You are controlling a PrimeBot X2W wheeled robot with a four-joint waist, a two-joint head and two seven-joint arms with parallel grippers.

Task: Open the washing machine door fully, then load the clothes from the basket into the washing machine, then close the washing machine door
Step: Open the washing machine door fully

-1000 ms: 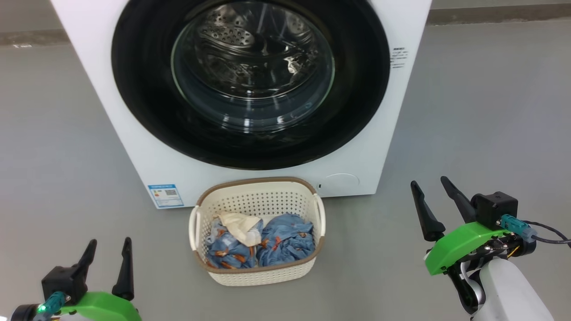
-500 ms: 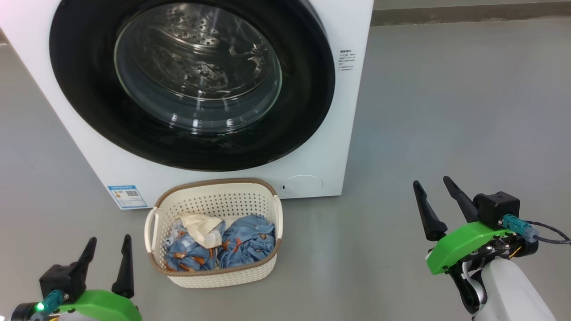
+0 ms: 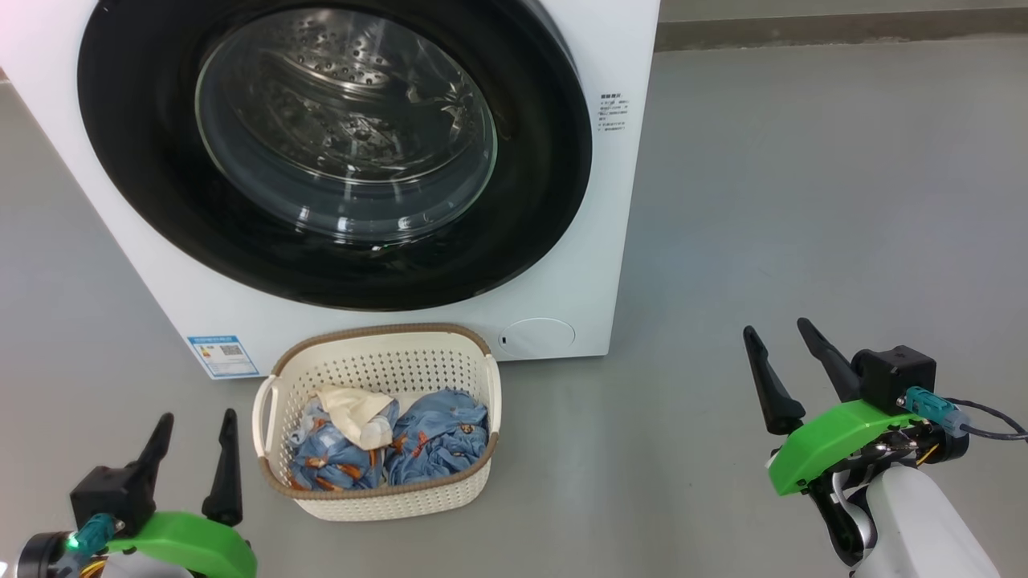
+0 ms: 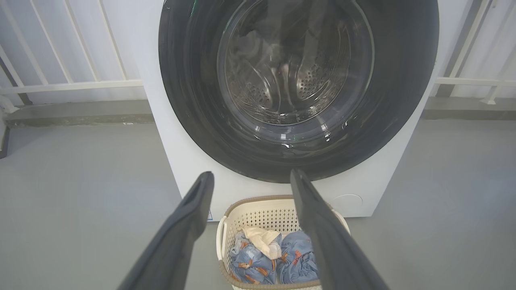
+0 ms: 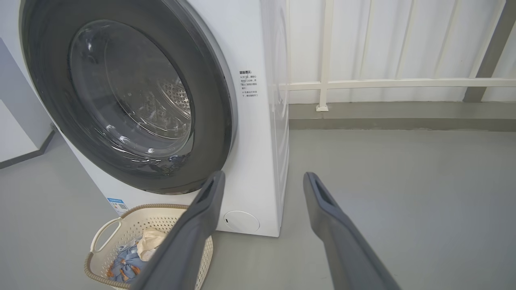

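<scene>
Washing machine door (image 3: 345, 132) shut, far side. Basket (image 3: 377, 331) of clothes (image 3: 434, 437) on the floor before it, just right of left gripper (image 3: 198, 417), well left of right gripper (image 3: 774, 326). Both jaws wide, empty.

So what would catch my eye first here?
The washing machine door, a big glossy black ring round clear glass, shut on the white washing machine, dominates the top of the head view. In front of it a cream basket of blue clothes sits on the grey floor, with the left gripper and right gripper open at either side.
</scene>
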